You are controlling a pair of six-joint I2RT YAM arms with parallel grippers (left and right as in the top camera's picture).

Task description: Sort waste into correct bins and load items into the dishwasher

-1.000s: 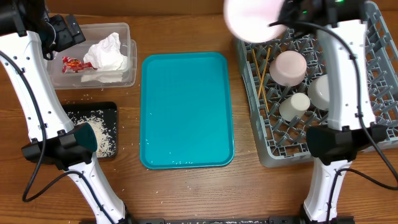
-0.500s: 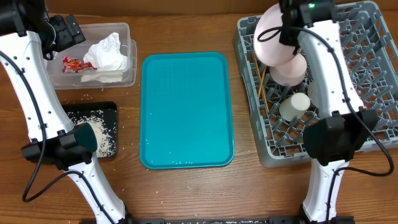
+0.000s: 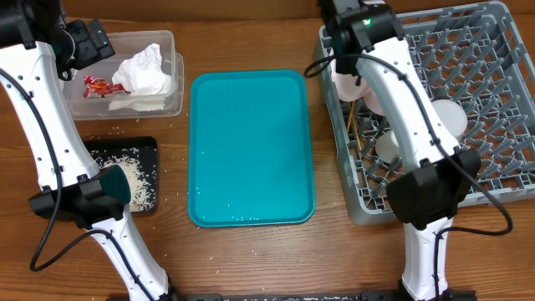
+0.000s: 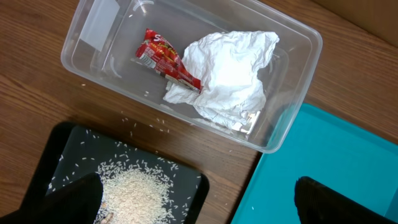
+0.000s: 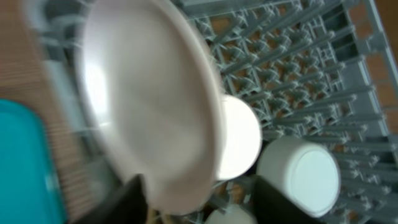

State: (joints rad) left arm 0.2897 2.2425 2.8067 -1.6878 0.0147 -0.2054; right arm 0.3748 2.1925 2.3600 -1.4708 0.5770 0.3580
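Observation:
My right gripper [image 5: 205, 191] hangs over the left side of the grey dishwasher rack [image 3: 485, 50]. Its jaws stand apart, open, with the blurred pale-pink plate [image 5: 149, 106] tilted on edge between them, its rim against the left finger. From overhead the arm hides most of that plate [image 3: 341, 68]. Chopsticks [image 3: 351, 121], a white cup [image 3: 391, 144] and a white round dish [image 3: 449, 117] sit in the rack. My left gripper [image 4: 199, 205] is open and empty above the clear tub. The clear tub [image 4: 292, 118] holds napkins [image 4: 233, 74] and a red wrapper [image 4: 165, 56].
A teal serving tray [image 3: 251, 146] lies between the bins and the rack, with a few rice grains near its front edge. Loose grains are scattered on the wood around the black tray [image 3: 152, 147]. Both arm bases stand at the table's front.
The right arm carried the pink plate from above the rack's back-left corner down into its left side, and the jaws have parted. The left arm has not moved.

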